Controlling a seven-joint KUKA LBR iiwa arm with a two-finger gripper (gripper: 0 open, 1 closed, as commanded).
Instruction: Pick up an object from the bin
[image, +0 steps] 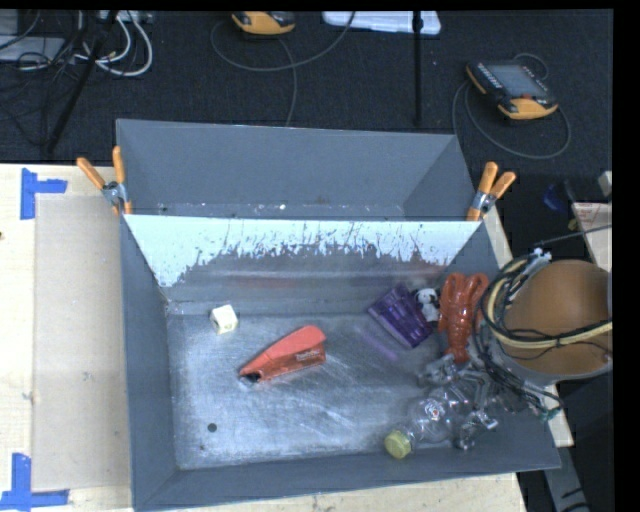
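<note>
Claw (456, 404) sits low in the near right corner of the grey metal bin (300, 180), at the end of the arm that enters from the right under a rounded orange-brown cover (562, 312) ringed with cables. Whether the claw is wide or narrow cannot be told, as its metal parts blur together against the bin floor. Nearest to it, just to its left and nearer, lies a clear plastic bottle with a yellow-green cap. Just beyond it, by the right wall, is an orange-red ribbed thing (461, 306), with a purple packet (401, 316) to its left. Farther left, mid-floor, lies a red wedge-shaped thing (286, 355). A small white cube (224, 319) lies well apart at far left.
</note>
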